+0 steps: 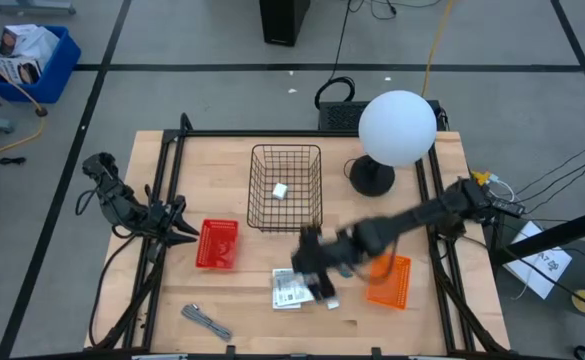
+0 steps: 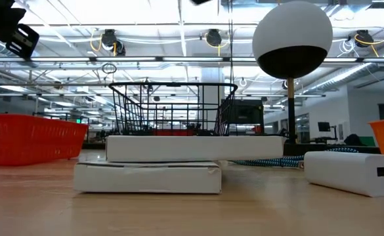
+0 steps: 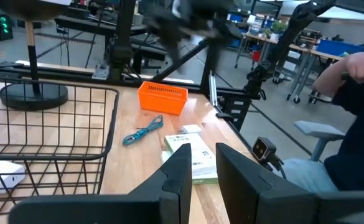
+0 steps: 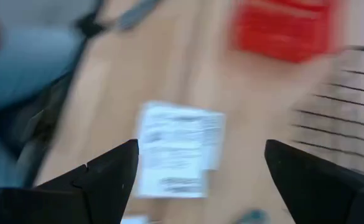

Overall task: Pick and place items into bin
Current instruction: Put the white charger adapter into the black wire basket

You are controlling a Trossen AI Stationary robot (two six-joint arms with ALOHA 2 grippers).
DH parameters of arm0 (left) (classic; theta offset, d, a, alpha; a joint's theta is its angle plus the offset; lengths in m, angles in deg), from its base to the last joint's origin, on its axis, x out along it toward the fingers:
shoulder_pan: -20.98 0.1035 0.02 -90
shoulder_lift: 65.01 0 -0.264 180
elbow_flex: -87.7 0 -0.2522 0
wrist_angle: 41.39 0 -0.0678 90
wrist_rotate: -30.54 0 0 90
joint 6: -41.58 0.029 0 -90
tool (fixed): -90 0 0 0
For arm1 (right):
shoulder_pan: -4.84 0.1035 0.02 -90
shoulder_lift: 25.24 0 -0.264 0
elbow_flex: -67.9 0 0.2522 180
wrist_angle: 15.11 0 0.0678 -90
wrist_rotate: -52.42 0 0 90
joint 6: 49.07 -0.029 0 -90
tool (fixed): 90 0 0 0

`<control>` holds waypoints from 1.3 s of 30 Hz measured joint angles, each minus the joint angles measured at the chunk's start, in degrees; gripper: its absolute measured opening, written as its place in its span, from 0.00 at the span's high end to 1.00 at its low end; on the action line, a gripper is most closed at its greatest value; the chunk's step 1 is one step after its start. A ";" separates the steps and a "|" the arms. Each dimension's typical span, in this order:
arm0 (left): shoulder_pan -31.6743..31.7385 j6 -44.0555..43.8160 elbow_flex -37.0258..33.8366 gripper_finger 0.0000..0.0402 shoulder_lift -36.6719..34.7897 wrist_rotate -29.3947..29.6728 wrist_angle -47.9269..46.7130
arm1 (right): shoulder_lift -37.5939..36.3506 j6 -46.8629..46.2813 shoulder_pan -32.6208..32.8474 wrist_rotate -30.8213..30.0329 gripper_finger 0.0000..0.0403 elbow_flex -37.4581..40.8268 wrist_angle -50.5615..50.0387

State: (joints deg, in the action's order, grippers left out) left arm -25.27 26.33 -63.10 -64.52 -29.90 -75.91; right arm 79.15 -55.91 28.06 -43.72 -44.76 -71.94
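Observation:
My right gripper (image 1: 312, 262) (image 4: 200, 146) hangs open, fingers spread wide, above two stacked white printed packets (image 1: 290, 288) (image 2: 159, 164) (image 4: 178, 149) that lie flat on the table; it touches nothing. A white block (image 1: 328, 298) (image 2: 356, 172) lies just right of the packets. A bundled teal cable (image 3: 143, 130) (image 2: 270, 161) lies behind them. The grey bundled cable (image 1: 205, 321) is near the front left edge. A wire basket (image 1: 287, 185) (image 2: 172, 108) holds a small white block (image 1: 280, 190). My left gripper (image 1: 190, 232) (image 3: 203, 152) waits at the table's left with a narrow gap between its fingers.
A red basket (image 1: 217, 243) (image 2: 31, 137) stands left of the packets and an orange one (image 1: 389, 280) (image 3: 163, 98) to their right. A white globe lamp (image 1: 396, 128) stands on a dark base at the far right. A person (image 3: 356, 118) sits beyond the table.

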 joint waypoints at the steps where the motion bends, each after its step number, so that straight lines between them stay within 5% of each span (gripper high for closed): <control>1: -0.01 0.00 0.00 0.81 0.00 0.00 -0.06 | 0.10 0.54 1.74 0.00 0.16 1.39 0.63; 11: 0.01 0.00 0.00 0.81 0.00 0.00 -0.02 | 0.01 -5.93 11.20 0.14 0.16 15.39 9.81; 21: 0.01 0.00 0.00 0.81 0.00 0.00 -0.02 | 0.11 -7.45 12.80 -1.35 0.16 30.78 27.44; 39: 0.01 0.00 0.00 0.81 0.00 -0.02 -0.02 | 0.09 -7.42 11.61 -4.40 0.16 36.60 31.34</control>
State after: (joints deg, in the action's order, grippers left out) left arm -25.26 26.33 -63.10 -64.52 -29.92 -75.92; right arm 79.24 -63.33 39.67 -48.12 -8.16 -40.60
